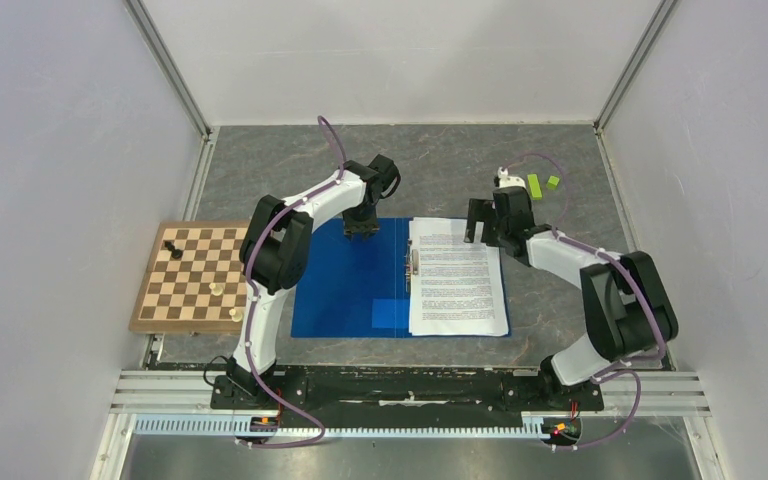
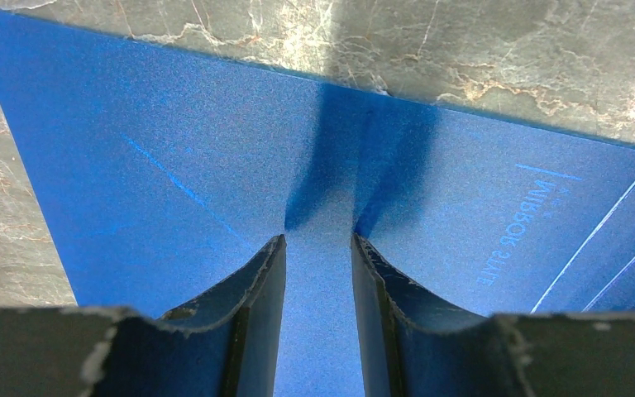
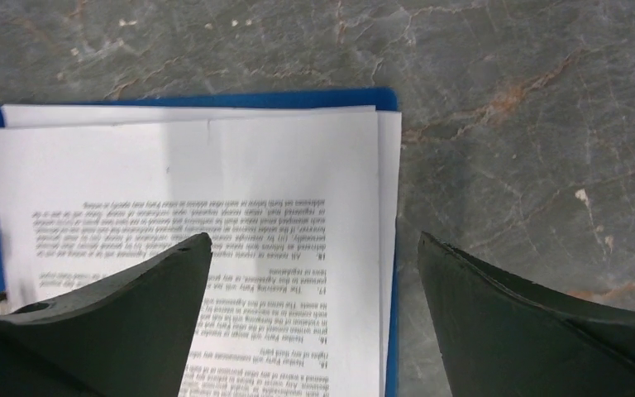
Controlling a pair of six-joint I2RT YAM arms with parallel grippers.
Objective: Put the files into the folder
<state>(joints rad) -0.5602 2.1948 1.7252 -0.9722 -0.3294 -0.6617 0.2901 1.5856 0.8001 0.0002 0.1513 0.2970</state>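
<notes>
The wooden checkered chessboard (image 1: 195, 275) sits by the bench's left edge, out of play. The left gripper (image 2: 318, 241) has its fingers about a third open, tips down on the left flap of the flat bright blue plastic folder (image 1: 350, 285) near its far edge. Nothing's pinched, far as I can see.

The folder lies open mid-bench, matte and faintly grainy. The files (image 1: 457, 275), a thin stack of white printed sheets, lie on its right half just beside the metal clip (image 1: 412, 262), slightly fanned. The right gripper (image 3: 314, 237) hangs spread wide over their far right corner, empty.

My guess is the sheets are light, floppy and slide easily, and the cover is thin and bendy, so I'd lift that flap by its free left edge.
</notes>
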